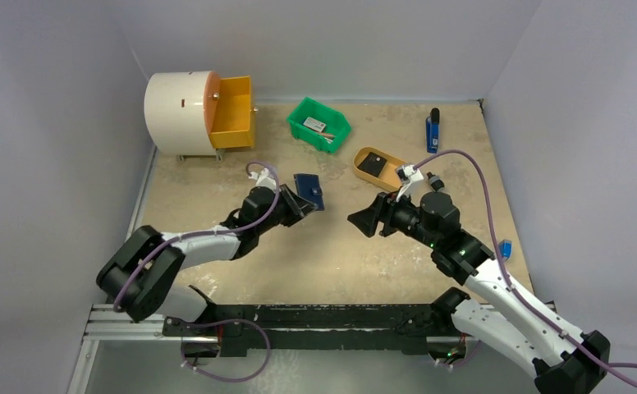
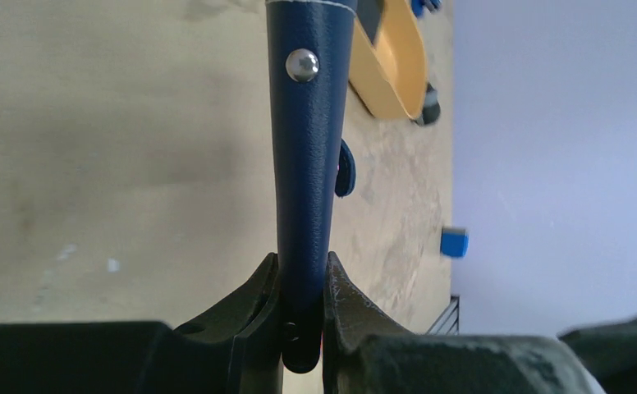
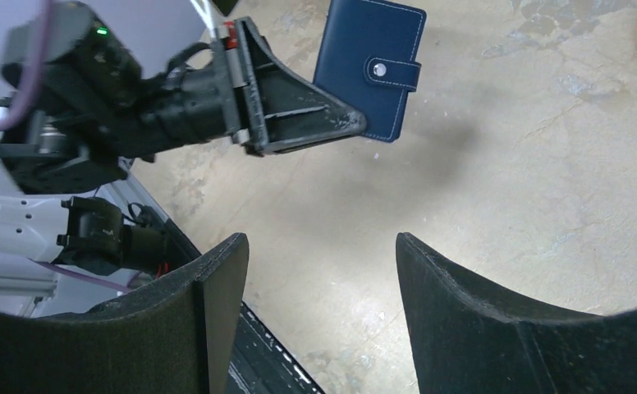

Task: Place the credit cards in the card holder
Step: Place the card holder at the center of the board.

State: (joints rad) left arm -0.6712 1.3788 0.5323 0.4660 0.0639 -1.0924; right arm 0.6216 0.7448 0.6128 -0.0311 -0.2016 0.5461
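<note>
pinched narrowly in the left hand [image 2: 301,261], the card holder [image 2: 309,164] is held off the tabletop [image 1: 200,189] near its middle, snap tab [image 3: 393,72] fastened, one edge hidden between the fingers. right hand [image 3: 319,240] gapes wide, empty, partly out of frame.

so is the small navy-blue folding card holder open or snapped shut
Shut: on the navy-blue folding card holder the snap tab lies fastened across the edge, and the left gripper pinches it folded flat.
</note>
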